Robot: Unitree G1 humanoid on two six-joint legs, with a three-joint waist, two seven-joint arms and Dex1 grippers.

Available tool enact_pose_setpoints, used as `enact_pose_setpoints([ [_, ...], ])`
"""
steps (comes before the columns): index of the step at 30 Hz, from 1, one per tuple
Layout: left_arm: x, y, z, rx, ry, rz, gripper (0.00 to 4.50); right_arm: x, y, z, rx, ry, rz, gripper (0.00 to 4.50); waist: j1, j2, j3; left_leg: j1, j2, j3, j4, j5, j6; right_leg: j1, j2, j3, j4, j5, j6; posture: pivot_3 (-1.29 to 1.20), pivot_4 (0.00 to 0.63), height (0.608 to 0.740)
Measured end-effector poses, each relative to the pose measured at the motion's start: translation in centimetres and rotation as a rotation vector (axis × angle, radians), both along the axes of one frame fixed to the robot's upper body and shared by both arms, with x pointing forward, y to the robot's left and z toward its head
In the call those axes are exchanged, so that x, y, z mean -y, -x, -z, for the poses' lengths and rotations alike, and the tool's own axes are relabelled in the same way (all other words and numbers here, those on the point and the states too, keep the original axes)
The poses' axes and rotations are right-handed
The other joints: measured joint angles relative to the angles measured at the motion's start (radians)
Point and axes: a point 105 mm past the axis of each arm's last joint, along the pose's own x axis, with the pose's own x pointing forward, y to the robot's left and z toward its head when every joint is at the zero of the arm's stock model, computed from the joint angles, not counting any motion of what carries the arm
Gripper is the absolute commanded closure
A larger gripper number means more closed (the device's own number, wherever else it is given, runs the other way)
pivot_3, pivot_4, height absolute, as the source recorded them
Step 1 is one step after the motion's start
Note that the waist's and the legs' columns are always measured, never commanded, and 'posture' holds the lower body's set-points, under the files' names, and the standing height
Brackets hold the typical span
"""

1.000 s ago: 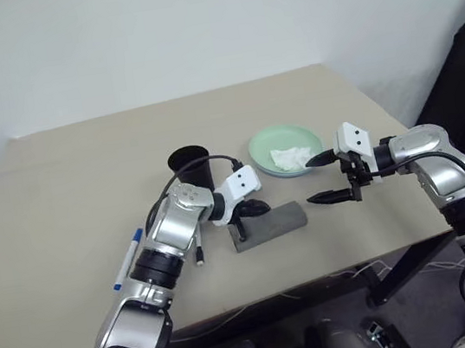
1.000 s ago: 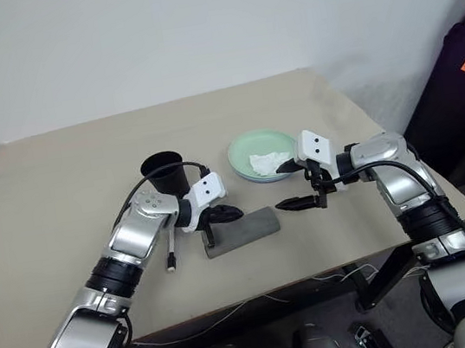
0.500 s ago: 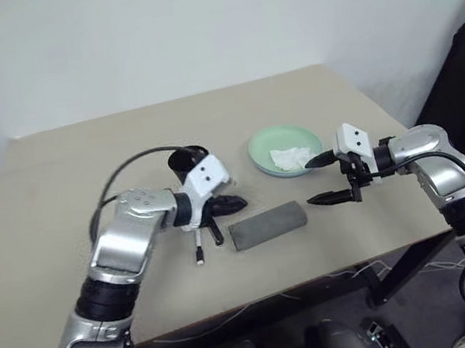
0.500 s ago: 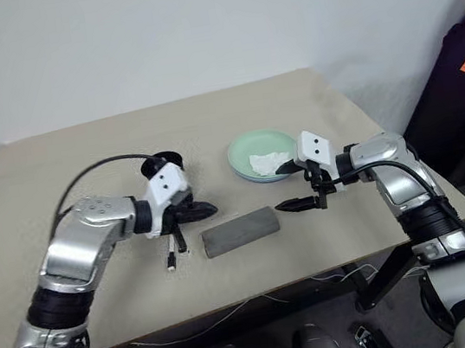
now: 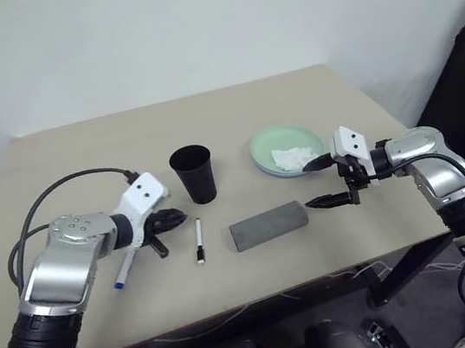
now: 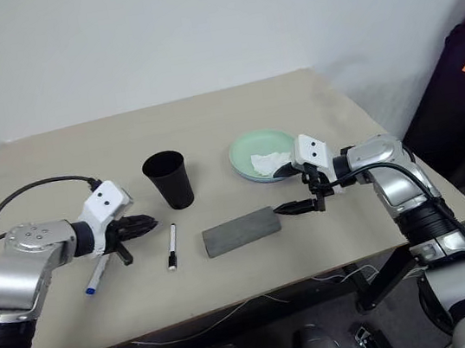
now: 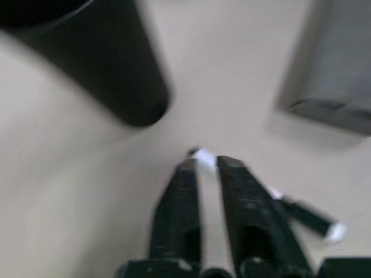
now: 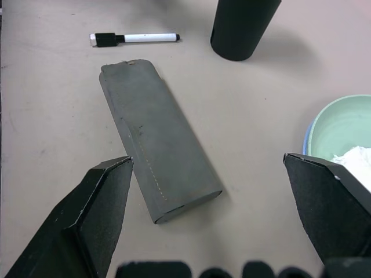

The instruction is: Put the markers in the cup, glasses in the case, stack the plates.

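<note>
Beige table (image 5: 55, 157): closed case (image 5: 268, 225) just beside spread right fingers (image 5: 320, 202); left fingers' state unclear.

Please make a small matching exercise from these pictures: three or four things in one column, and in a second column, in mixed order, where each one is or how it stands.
Things:
1. cup
2. case
3. tissue
4. right claw

Place or state:
A. lying shut on the table
B. resting in the green plate
C. standing upright, mouth up
D. fingers wide apart, holding nothing

Pairs: 1-C, 2-A, 3-B, 4-D
</note>
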Motion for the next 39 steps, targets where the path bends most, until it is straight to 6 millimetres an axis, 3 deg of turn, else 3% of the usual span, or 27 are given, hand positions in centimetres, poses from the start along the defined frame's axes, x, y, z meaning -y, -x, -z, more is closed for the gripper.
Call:
enact_pose_setpoints([
  [4, -1.6, -0.4, 0.3, -0.009, 0.01, -0.064, 1.39, -0.1, 0.0, 0.0, -0.002, -0.002, -0.004, 0.0, 0.005, 0.0, 0.0, 0.0, 0.0, 0.0, -0.002, 0.0, 0.0, -0.001, 0.0, 0.0, 0.0, 0.0, 0.0, 0.0, 0.0, 0.738],
  [8, -4.8, -1.3, 1.6, -0.033, -0.009, -0.22, 0.01, -0.1, 0.0, 0.1, -0.002, -0.002, -0.004, 0.0, 0.009, 0.0, 0.0, 0.0, 0.0, 0.0, -0.004, 0.0, -0.001, -0.002, 0.0, 0.0, 0.0, 0.0, 0.0, 0.0, 0.0, 0.738],
  [12, -6.7, -2.2, 1.8, -0.032, -0.03, -0.323, 0.01, -0.1, 0.0, 0.1, -0.003, -0.002, -0.003, 0.0, 0.014, 0.0, 0.0, -0.001, 0.0, 0.001, -0.004, 0.0, -0.001, -0.002, 0.0, 0.0, 0.0, 0.0, 0.0, 0.0, 0.0, 0.738],
  [17, -7.7, -2.7, 1.8, -0.055, -0.051, -0.392, 0.01, -0.2, 0.0, 0.1, -0.003, -0.003, -0.003, 0.0, 0.015, -0.001, 0.0, -0.001, 0.0, 0.001, -0.004, 0.0, -0.001, -0.002, 0.0, 0.0, 0.0, 0.0, 0.0, 0.0, 0.0, 0.738],
  [26, -7.4, -2.2, 3.8, -0.172, -0.103, -0.412, 0.01, -0.4, 0.0, 0.1, -0.003, -0.008, -0.006, 0.0, 0.015, -0.001, 0.0, -0.001, 0.0, 0.001, -0.004, 0.0, -0.002, -0.003, 0.0, 0.0, 0.0, 0.0, 0.0, 0.0, 0.0, 0.738],
  [39, -7.0, -2.3, 4.1, -0.257, -0.114, -0.455, 0.01, -0.7, 0.0, 0.1, -0.003, -0.018, -0.008, 0.0, 0.015, -0.001, 0.0, 0.0, 0.0, 0.001, -0.004, 0.0, -0.002, -0.002, 0.0, 0.0, 0.0, 0.0, 0.0, 0.0, 0.0, 0.738],
])
